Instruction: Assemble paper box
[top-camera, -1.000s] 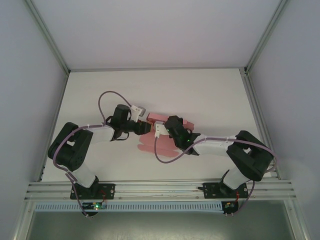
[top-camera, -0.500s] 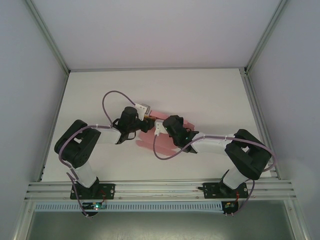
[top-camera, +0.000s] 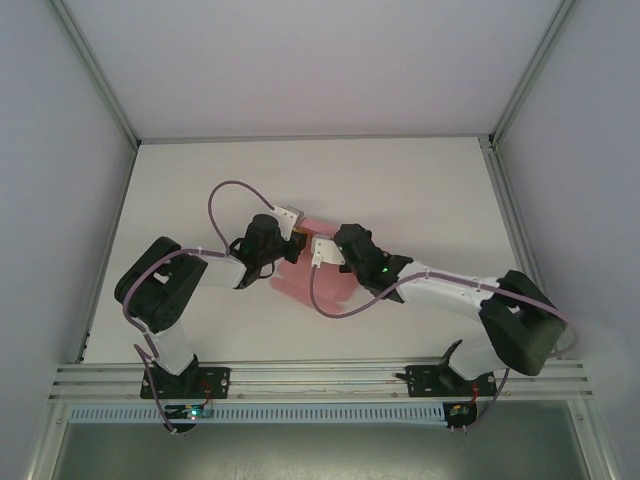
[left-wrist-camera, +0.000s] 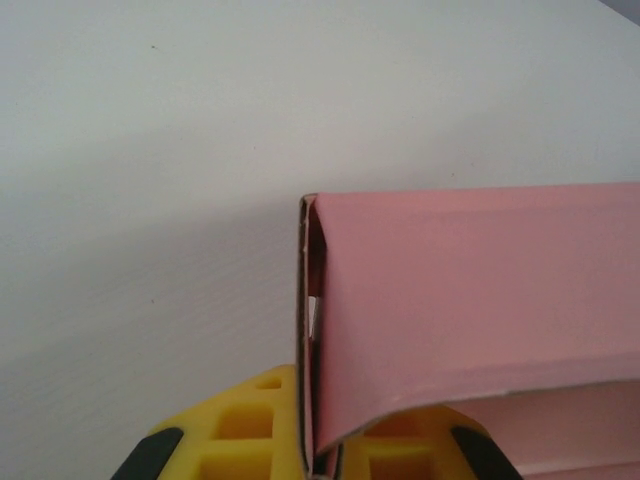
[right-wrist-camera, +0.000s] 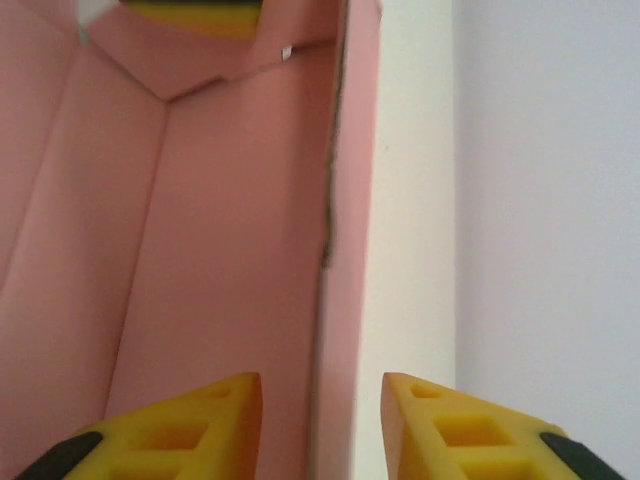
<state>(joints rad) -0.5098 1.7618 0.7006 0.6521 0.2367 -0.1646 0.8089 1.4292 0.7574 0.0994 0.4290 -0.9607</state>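
At the far left of the top view the left arm (top-camera: 165, 290) rises from its base on the near rail (top-camera: 320, 378) and reaches inward over the white counter (top-camera: 400, 190), a purple cable (top-camera: 225, 190) looping above its forearm. The left jaws sit at the middle of the counter, at the upper left corner of the paper box (top-camera: 300, 287), which lies as pink card between the two wrists. In the left wrist view the yellow pads (left-wrist-camera: 250, 440) are pressed together on that card. A thin upright edge of the paper box (left-wrist-camera: 470, 300) runs down into the slit between them, and a folded pink panel curls over from that edge and stretches off to the right, standing above the counter (left-wrist-camera: 150, 200). Just to the right in the top view, the right jaws meet the box from the other side, very near the left ones. In the right wrist view the yellow fingers (right-wrist-camera: 190, 425) stand spread apart. A raised side wall of the paper box (right-wrist-camera: 345, 200) runs edge-on into the gap between them, closer to the right finger, and whether it touches that finger I cannot tell. The pink floor and a folded far flap lie to the wall's left, bare counter (right-wrist-camera: 410, 250) to its right. Furthest right, the right arm (top-camera: 450, 290) stretches back to its base.
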